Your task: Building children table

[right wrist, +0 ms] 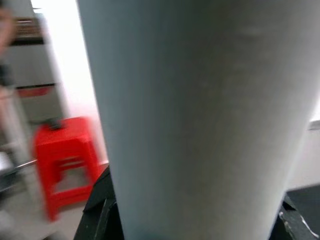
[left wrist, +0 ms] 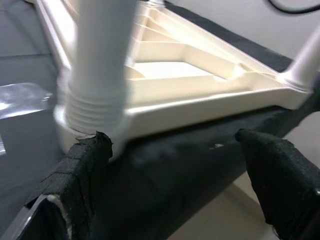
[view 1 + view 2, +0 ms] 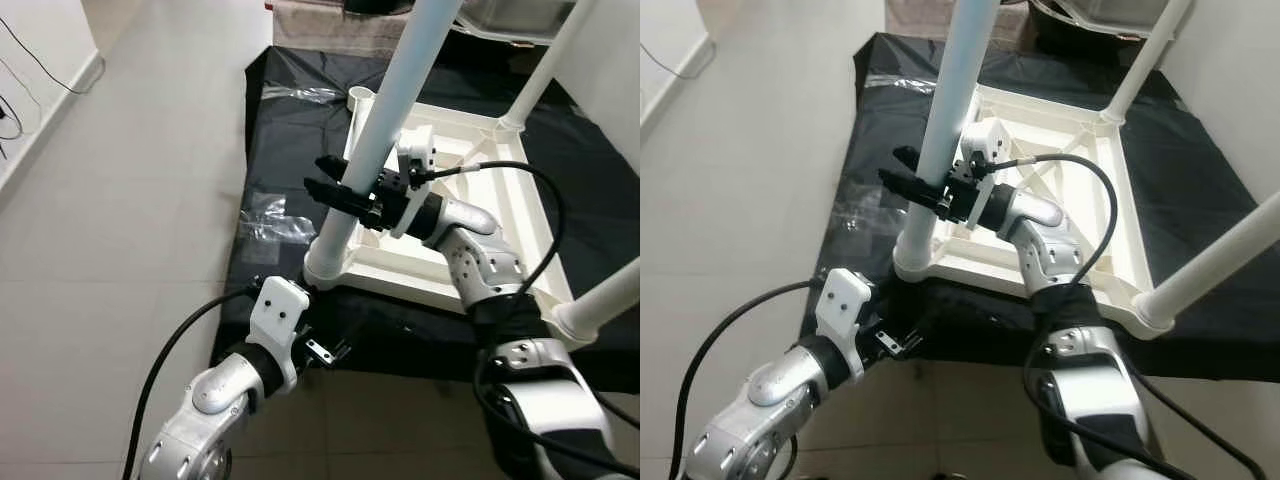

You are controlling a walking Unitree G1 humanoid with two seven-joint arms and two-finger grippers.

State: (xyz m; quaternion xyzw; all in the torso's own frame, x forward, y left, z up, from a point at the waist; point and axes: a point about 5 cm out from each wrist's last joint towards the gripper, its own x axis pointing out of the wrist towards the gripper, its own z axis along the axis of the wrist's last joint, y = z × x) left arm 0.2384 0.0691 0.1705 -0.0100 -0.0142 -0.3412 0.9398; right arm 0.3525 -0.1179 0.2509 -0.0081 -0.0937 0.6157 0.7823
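Left eye view: white table top (image 3: 455, 255) lies upside down on a black sheet (image 3: 290, 130) covering a raised table. Near-left corner leg (image 3: 385, 130) stands upright in its socket; right gripper (image 3: 340, 190) grasps it partway up, black fingers either side. Left gripper (image 3: 325, 345) sits low at the sheet's near edge, below that corner. Clear plastic wrap (image 3: 270, 220) on sheet's left edge.

Left wrist view: padded fingers (image 2: 80, 175) spread apart, released, nothing between them; threaded leg base just beyond.

Right wrist view: leg surface close between fingers; red stool (image 1: 62, 160) behind.
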